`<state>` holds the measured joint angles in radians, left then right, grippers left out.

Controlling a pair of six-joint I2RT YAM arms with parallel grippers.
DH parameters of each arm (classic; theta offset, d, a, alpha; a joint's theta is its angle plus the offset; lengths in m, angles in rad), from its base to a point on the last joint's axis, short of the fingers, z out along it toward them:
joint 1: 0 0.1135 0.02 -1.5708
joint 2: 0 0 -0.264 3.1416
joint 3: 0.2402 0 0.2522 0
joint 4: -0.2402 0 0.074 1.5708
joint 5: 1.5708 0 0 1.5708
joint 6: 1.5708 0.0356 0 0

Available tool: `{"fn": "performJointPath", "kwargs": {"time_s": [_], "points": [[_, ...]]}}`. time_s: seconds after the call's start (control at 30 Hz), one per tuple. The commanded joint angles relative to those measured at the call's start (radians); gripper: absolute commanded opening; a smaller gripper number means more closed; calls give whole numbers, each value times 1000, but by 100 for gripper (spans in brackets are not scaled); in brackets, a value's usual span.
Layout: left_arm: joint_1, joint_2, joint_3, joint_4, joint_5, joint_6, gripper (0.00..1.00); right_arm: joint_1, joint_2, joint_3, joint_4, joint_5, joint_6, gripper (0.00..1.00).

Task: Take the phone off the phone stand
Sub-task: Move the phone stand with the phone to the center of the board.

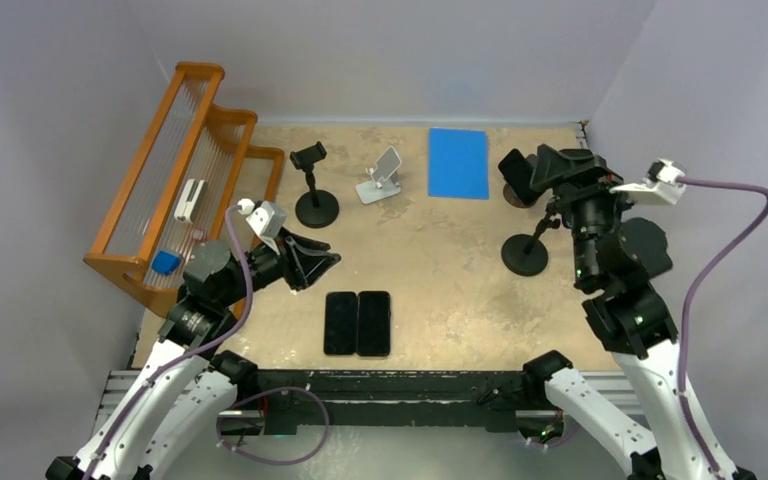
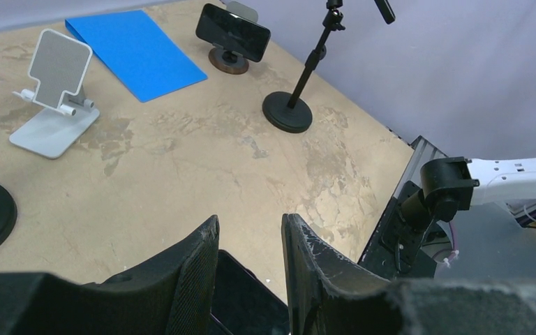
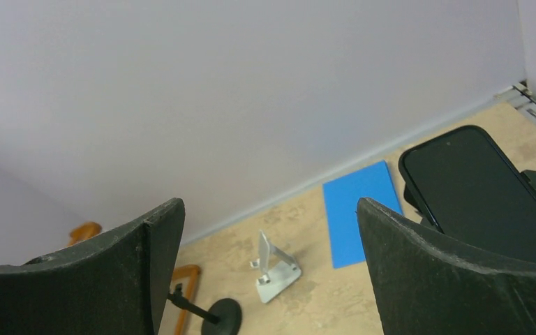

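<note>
Now, raised right gripper (image 3: 269, 209) gapes wide beside the phone (image 3: 488, 195); high left gripper (image 2: 251, 220) hovers narrowly parted.

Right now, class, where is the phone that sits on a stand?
In the top external view, the phone sits on the far right side, just right of the blue mat and beyond the black round-base stand.

On the worktop (image 1: 440, 270) a rack (image 1: 175, 190) stands at the left edge and two phones (image 1: 357, 323) lie side by side near the front. Behind, from left to right, are a pole stand (image 1: 315, 200), a folding stand (image 1: 382, 178), a mat (image 1: 458, 162) and the phone (image 2: 232, 31) on its phone stand (image 2: 227, 59), with a second pole stand (image 1: 527, 252) before it.
</note>
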<state>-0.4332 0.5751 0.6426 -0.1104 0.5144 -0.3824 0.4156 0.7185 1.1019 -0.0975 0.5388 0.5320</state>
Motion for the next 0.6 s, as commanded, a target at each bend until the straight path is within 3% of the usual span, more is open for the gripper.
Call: {"fn": "performJointPath", "kwargs": {"time_s": [0.0, 0.13, 0.33, 0.57], "points": [[-2, 23, -8, 92, 14, -28, 37, -3, -52, 17, 34, -68, -30, 94], [-2, 103, 16, 183, 53, -114, 39, -2, -113, -4, 31, -107, -51, 94], [-30, 302, 178, 205, 144, -204, 41, -3, -157, -15, 1, -136, -65, 94], [-272, 450, 300, 260, -24, -106, 48, -3, -196, -54, -14, -136, -101, 94]]}}
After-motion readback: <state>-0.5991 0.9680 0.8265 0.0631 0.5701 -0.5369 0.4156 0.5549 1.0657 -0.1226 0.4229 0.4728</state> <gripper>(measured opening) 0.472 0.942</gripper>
